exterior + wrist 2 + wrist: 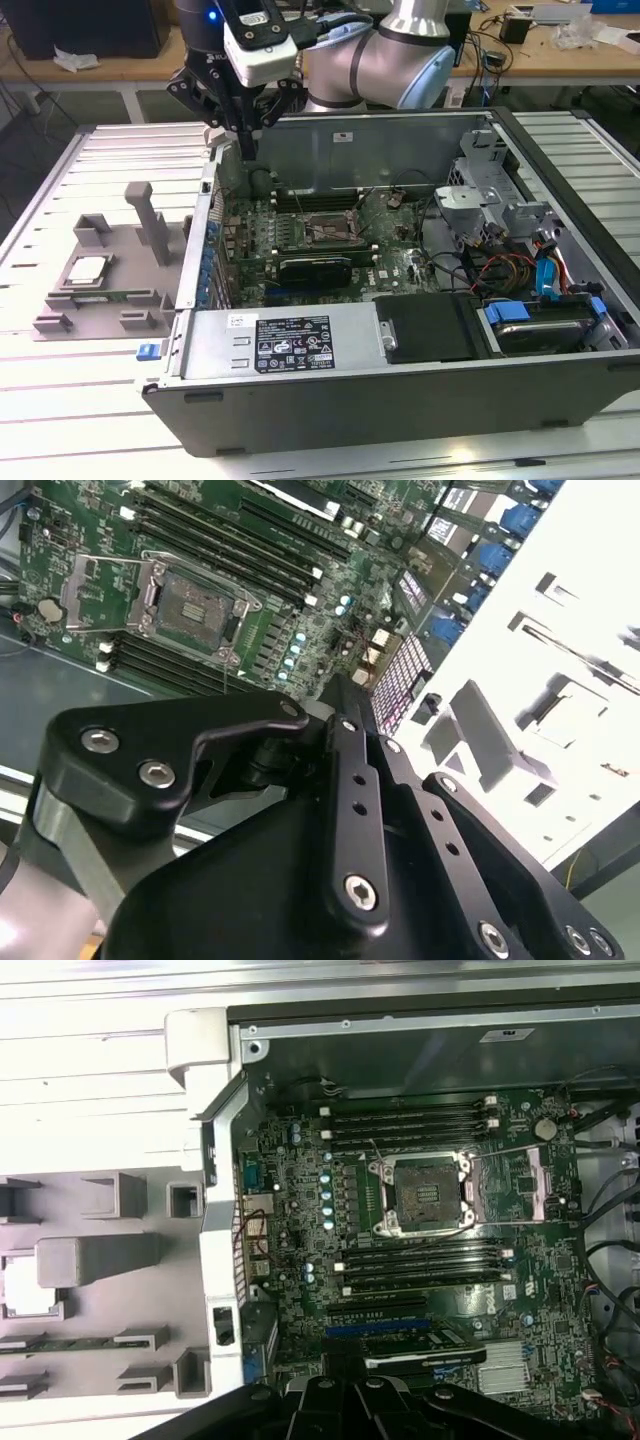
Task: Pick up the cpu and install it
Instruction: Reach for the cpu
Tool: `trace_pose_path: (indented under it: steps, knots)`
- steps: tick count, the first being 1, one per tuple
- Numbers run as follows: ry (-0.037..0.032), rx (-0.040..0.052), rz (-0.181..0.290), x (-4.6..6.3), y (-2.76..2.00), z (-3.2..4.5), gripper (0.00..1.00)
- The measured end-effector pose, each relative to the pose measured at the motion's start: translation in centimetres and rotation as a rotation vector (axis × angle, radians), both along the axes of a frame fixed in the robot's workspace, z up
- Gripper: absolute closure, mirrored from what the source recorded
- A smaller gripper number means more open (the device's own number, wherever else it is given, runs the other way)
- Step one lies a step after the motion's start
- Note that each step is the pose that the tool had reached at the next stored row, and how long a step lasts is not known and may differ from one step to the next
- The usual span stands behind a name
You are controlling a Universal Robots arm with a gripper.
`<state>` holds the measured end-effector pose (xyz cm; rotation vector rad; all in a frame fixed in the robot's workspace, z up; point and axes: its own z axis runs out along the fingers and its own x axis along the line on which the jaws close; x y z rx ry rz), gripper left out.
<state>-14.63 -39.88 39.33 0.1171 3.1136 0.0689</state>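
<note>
Largest here, a computer case (400, 400) lying open on a slatted table (130, 150), motherboard (300, 235) bared inside. Just beside the case, toward the exterior view's left, a grey fixture tray (125, 255) with upright posts (150, 220). On the board, the socket (330, 230), metal frame swung open and empty, plain too in the first wrist view as the same dark socket (425, 1192). Above the case's rear corner, near the wall on the tray's side, the gripper (244, 150), pinched narrow to a point and holding nothing. Smallest of all, the cpu (88, 268), flat and silver-topped in its nest on the tray, untouched and well apart from the gripper. Judged as the reach for the pick-up, hardly begun. To do that well: clear the case wall and the tall posts on the way across, spread the fingers wider than the chip before descending, come down square over its centre, take it by opposite edges and not by the top, keep it level, and match its orientation to the socket from the outset.
</note>
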Motion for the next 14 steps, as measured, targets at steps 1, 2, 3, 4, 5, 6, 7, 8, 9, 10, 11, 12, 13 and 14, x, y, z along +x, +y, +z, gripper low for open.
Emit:
trace_pose_path:
  steps: [1, 2, 3, 4, 5, 6, 7, 8, 9, 10, 11, 12, 13, 14]
  knots:
    - [0.0, 0.0, 0.0, -0.2, 0.0, 0.0, 0.89]
    - [0.0, 0.0, 0.0, -0.4, 0.0, 0.0, 0.89]
    - [0.0, 0.0, 0.0, -0.5, 0.0, 0.0, 0.89]
    - [0.0001, 0.0, 0.0, -0.8, 0.0, 0.0, 0.89]
    - [0.0, 0.0, -0.001, -1.2, 0.0, 0.0, 0.89]
    - [0.0, 0.0, -0.001, -1.5, 0.0, 0.0, 0.89]
    - [0.0, 0.0, -0.001, -1.7, 0.0, 0.0, 0.89]
    - [0.0, 0.0, -0.001, -1.9, 0.0, 0.0, 0.89]
    - [0.0, 0.0, -0.001, -2.1, 0.0, 0.0, 0.89]
    - [0.0001, -0.0001, -0.001, -2.3, 0.0, 0.0, 0.89]
    - [0.0, 0.0, -0.002, -2.7, 0.0, 0.0, 0.89]
    - [0.0, 0.0, -0.002, -3.1, 0.0, 0.0, 0.89]
    - [0.0001, 0.0, -0.002, -3.3, 0.0, 0.0, 0.89]
    - [0.0, -0.0001, -0.002, -3.5, 0.0, 0.0, 0.89]
